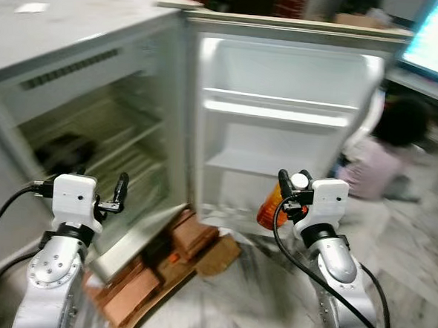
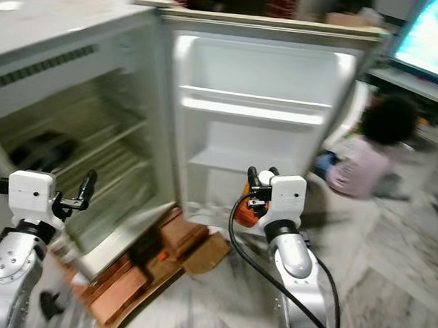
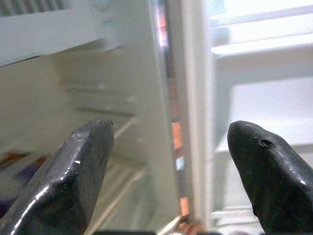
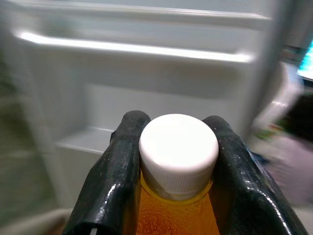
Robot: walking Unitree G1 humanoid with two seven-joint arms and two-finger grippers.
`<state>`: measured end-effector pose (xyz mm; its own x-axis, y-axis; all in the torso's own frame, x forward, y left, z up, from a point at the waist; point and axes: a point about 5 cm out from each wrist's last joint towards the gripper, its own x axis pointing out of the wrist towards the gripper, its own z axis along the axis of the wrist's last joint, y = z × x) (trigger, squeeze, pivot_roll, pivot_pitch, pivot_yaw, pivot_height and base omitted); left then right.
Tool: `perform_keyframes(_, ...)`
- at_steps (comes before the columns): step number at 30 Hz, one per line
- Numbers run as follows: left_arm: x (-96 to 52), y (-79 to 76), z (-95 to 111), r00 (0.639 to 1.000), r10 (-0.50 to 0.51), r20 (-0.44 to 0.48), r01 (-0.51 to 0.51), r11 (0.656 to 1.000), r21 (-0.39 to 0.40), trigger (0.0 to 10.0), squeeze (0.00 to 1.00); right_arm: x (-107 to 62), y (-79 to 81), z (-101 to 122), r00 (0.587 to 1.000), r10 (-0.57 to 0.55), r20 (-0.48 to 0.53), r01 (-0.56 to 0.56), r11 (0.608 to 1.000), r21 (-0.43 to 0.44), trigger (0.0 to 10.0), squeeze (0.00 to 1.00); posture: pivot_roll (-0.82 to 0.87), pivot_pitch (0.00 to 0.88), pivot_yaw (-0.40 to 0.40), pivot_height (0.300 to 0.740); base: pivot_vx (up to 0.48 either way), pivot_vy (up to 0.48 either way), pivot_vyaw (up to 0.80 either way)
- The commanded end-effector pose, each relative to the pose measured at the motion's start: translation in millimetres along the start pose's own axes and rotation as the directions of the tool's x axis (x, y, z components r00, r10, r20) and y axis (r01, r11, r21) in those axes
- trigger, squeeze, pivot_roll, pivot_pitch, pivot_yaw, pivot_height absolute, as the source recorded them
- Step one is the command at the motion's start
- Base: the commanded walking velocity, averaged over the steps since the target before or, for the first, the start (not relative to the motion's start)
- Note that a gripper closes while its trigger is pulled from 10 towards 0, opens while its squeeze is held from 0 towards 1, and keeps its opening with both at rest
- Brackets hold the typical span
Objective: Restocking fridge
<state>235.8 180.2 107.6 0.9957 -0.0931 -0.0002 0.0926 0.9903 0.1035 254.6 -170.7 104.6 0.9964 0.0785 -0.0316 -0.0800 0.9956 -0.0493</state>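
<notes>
Nearest us, our right gripper (image 4: 177, 147) has its two black fingers closed on the neck of an orange bottle (image 4: 173, 210), just under its white cap (image 4: 178, 152). We hold it low in front of the open fridge door (image 1: 280, 130), near the bottom door shelf (image 1: 245, 163). Our left gripper (image 3: 171, 161) is spread wide with nothing in it, pointing at the edge between the fridge (image 1: 95, 127) and its door.

The grip sits high on a narrow neck, so the heavy body may swing or slip as we walk, and it could knock the shelf rail on the way in. A stack of bricks (image 1: 165, 257) props the fridge near our feet, and a person (image 1: 383, 159) sits on the floor to the right, beyond the door; a wide swing could reach them.

The right wrist view shows the pinch on the neck clearly, which the blurred head views do not. The head views show the dark thing, perhaps a bag, on the far left fridge shelf.
</notes>
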Motion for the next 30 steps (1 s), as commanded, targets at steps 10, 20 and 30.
perform_keyframes(10,-3.2,12.0,-0.5,0.999,0.044,-0.019,-0.044,0.999,0.017,10.0,0.00,3.9,10.8,11.1,0.998,0.036,0.048,-0.037,0.999,0.012,10.0,0.00,0.07,0.028,-0.028,0.740,0.259,0.048,-0.36)
perform_keyframes(20,-4.4,15.4,-2.0,0.998,0.054,-0.041,-0.053,0.998,0.017,10.0,0.00,3.7,14.1,9.4,0.998,0.049,0.042,-0.050,0.999,0.020,10.0,0.00,0.08,0.028,-0.028,0.740,0.000,0.265,0.00)
perform_keyframes(30,-3.4,14.0,-0.5,0.999,0.038,-0.030,-0.037,0.999,0.026,10.0,0.00,3.6,15.5,10.2,0.998,0.049,0.049,-0.050,0.998,0.023,10.0,0.00,0.08,0.026,-0.023,0.740,0.000,0.350,0.00)
